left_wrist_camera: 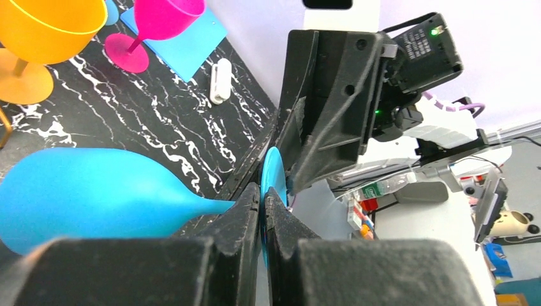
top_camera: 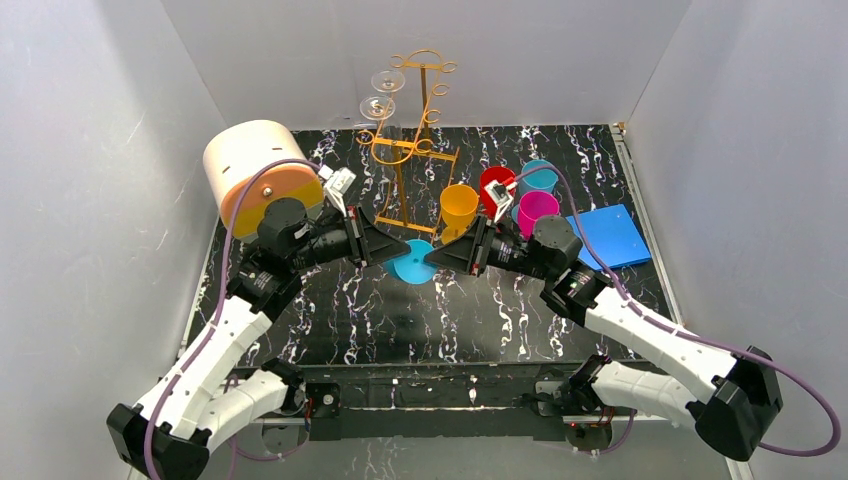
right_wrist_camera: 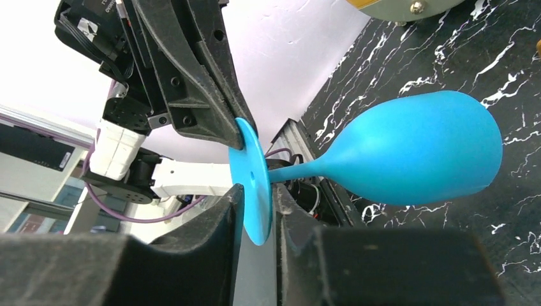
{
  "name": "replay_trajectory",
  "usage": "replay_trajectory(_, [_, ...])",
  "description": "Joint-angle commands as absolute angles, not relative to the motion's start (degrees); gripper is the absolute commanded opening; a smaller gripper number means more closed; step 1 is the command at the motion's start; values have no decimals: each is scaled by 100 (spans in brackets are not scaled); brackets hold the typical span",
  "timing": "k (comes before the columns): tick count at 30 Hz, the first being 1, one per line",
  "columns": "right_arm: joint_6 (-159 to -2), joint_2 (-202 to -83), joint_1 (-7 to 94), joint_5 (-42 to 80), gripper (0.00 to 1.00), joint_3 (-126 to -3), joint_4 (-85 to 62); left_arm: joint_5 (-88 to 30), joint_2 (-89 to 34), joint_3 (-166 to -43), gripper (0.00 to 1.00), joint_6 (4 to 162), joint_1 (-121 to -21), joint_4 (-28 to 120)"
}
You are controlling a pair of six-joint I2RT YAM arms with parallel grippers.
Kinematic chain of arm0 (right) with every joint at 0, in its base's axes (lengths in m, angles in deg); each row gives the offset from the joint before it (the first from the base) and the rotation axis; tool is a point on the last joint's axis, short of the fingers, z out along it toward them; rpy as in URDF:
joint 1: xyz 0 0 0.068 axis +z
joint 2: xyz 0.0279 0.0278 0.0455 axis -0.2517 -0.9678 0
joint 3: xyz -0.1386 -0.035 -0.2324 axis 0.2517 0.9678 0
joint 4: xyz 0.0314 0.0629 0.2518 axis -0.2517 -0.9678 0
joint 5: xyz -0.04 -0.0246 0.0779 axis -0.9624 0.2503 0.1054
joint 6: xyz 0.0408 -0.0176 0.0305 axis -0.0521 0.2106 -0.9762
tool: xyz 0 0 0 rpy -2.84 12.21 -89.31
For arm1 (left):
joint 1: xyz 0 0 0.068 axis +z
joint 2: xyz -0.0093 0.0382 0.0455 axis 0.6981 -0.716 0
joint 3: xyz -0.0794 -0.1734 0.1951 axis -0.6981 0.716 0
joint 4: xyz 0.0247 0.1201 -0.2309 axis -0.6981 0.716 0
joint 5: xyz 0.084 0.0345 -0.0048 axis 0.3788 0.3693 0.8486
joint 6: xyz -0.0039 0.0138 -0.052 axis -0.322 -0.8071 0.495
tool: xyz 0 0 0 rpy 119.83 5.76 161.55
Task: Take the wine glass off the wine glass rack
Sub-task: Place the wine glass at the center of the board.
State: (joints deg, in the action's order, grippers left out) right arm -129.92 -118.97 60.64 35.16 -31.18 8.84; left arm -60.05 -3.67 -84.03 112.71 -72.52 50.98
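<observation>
The golden wire wine glass rack stands at the back with two clear glasses hanging from its left arm. In front of it a blue wine glass hangs between both grippers, its round foot facing up and its bowl toward the table. My left gripper is shut on the foot's rim from the left. From the right, my right gripper straddles the opposite rim, with a narrow gap still showing beside the foot.
A cream-and-orange cylindrical box stands at the back left. Orange, red, pink and teal glasses stand right of the rack. A blue mat lies at the right edge. White walls enclose the table.
</observation>
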Motion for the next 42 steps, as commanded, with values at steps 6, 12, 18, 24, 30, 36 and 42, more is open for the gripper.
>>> replay_trajectory(6, [-13205, -11801, 6028, 3724, 14, -3025, 1717, -6189, -160, -8184, 0, 11641, -7275, 4439])
replay_trajectory(12, [-13260, -11820, 6024, 3735, 1, -3014, 1742, -6399, -243, -8155, 2, 11681, -7280, 4395])
replay_trajectory(18, [-13168, -11718, 6024, 3381, 1, -2935, 1494, -6577, -205, -8046, 34, 11575, -7279, 4633])
replay_trajectory(24, [-13100, -11591, 6026, 3238, 1, -2795, 1472, -6791, -185, -8045, 42, 11309, -7279, 5195])
replay_trajectory(30, [-13083, -11621, 6023, 3275, 1, -2773, 1554, -6915, -307, -8099, 34, 11366, -7350, 5204])
replay_trajectory(36, [-13088, -11647, 6026, 3219, 1, -2761, 1573, -6700, -397, -8082, 33, 11349, -7608, 5200])
replay_trajectory(42, [-13089, -11625, 6018, 3210, 1, -2734, 1589, -6527, -406, -8090, 23, 11337, -7677, 5178])
